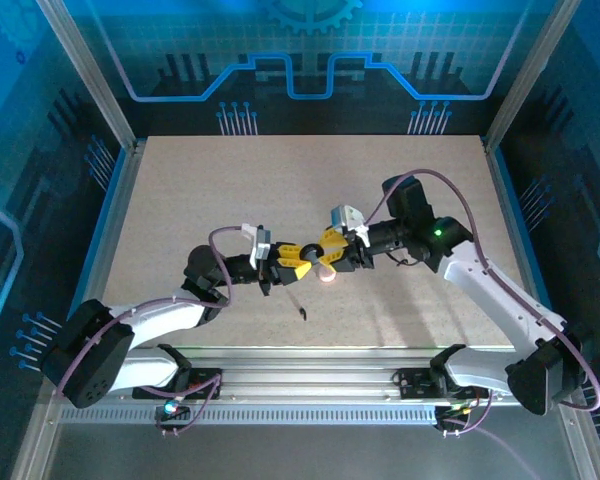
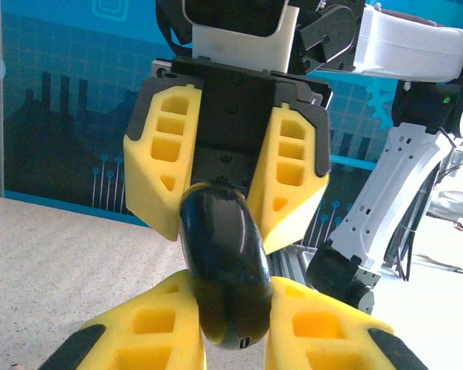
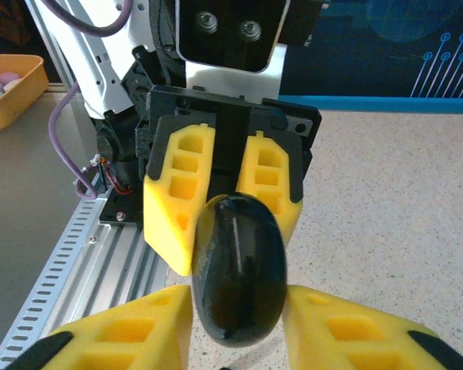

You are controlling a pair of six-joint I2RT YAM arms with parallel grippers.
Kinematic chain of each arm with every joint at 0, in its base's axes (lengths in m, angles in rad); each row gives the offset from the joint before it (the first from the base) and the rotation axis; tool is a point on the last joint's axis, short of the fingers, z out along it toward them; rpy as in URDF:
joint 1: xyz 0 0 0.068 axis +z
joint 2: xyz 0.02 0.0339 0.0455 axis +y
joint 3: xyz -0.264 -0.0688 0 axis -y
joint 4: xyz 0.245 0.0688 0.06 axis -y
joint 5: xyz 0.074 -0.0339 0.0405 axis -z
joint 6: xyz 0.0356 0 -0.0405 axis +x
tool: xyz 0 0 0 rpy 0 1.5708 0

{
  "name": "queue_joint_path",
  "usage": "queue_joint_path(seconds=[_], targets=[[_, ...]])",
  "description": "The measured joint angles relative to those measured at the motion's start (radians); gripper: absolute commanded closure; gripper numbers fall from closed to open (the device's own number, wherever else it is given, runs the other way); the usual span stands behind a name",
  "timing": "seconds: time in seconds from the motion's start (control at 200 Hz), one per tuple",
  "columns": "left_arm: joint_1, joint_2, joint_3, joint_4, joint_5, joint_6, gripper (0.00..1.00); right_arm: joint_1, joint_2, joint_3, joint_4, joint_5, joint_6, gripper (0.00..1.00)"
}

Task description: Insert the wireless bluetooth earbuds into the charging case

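Because I reckon opening it takes two grips, my left gripper (image 2: 233, 297) clamps the glossy black oval plastic charging case (image 2: 224, 262) between its jaws, while my right gripper (image 3: 239, 297) has its jaws narrow about the far end, though I cannot tell if they touch.

Arms (image 1: 160, 320): white shells, black joints.
Fingers (image 3: 177, 193): yellow blocks, rectangular pockets, black backs.
Cables (image 3: 60, 123): purple, looped.
Screws (image 3: 208, 19): two, silver, on black plate.
Light (image 1: 437, 232): small green dot.
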Motion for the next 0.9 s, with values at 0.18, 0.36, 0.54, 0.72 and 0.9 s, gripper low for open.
queue_joint_path(seconds=[0.18,0.36,0.54,0.72,0.9], targets=[[0.0,0.0,-0.001,-0.002,0.0,0.007,0.83,-0.002,0.015,0.029,-0.04,0.004,-0.016,0.84],[0.0,-0.002,-0.002,-0.012,-0.01,0.035,0.71,-0.002,0.014,0.034,-0.058,0.021,-0.023,0.88],[0.0,-0.026,-0.002,-0.13,-0.055,0.096,0.56,0.001,-0.004,0.032,-0.087,0.093,-0.046,0.88],[0.0,-0.082,0.002,-0.301,-0.101,0.198,0.37,0.001,-0.049,0.019,-0.109,0.203,-0.074,0.88],[0.0,-0.14,0.094,-0.583,-0.115,0.359,0.33,0.001,-0.06,0.018,-0.144,0.306,-0.106,0.89]])
